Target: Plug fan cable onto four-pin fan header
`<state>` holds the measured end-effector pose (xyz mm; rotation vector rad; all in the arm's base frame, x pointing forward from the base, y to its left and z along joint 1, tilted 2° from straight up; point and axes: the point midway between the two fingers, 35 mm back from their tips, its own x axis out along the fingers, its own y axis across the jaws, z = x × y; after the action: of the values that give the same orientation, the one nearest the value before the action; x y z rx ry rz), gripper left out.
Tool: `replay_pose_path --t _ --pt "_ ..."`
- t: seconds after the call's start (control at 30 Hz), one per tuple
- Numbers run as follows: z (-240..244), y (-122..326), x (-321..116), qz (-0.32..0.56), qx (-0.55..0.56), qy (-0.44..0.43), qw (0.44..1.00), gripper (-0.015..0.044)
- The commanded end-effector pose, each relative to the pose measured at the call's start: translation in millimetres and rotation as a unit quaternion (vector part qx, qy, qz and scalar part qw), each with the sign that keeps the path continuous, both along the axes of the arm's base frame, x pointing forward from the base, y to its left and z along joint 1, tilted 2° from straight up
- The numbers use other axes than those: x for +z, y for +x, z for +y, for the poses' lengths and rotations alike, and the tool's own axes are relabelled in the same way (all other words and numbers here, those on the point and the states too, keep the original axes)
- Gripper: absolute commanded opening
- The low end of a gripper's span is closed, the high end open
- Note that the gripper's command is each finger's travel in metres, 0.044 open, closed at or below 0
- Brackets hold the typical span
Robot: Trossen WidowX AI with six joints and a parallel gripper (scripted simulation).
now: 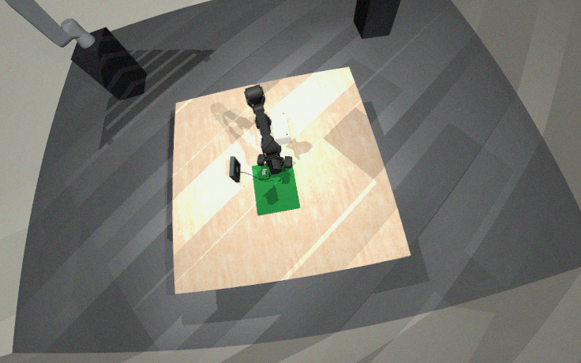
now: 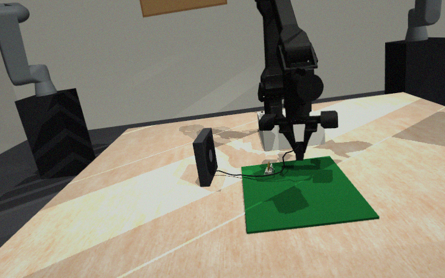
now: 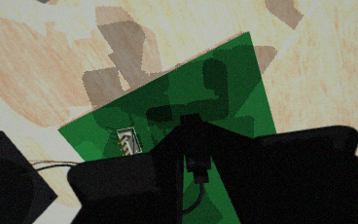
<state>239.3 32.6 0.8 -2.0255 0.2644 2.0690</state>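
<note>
Your plug (image 3: 196,146) stands on end, its long axis running up between the fingers of the gripper (image 2: 300,154), with the cable (image 3: 196,195) leaving its end nearest the wrist camera and curling away below; in the wrist view you see it as a dark block wedged in the narrow gap where the two black fingers meet; the gripper is clenched on the plug, grasping it just above the far part of the green board (image 2: 307,196).

The fan header (image 2: 268,168) sits near the board's far left corner, a small pale socket with pins pointing upward; it lies to the left of the gripper in the exterior view, near but apart from the fingertips; you cannot tell from these views whether the plug's lower end touches the board.

The fan (image 2: 205,157) stands upright on its edge on the table (image 2: 113,220), just off the board's left edge, and its cable (image 2: 248,175) trails across the board's corner past the header toward the gripper.

Behind the gripper a white block (image 2: 272,138) sits close to the board's far edge; to the right and toward the near side the board surface carries only shadows, and the table stretches wide beyond its edges.
</note>
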Motion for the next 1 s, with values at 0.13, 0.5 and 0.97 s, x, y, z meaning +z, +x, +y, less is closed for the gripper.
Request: replay_pose_path --t 0.13,0.5,0.97 --pt "-1.1 4.7 19.6 -0.01 -0.014 -0.001 1.0 0.0" --pt "-11.4 5.7 19.2 -0.002 -0.201 -0.002 0.98 0.0" --pt "-24.9 6.3 18.5 0.007 -0.431 -0.004 0.902 0.0"
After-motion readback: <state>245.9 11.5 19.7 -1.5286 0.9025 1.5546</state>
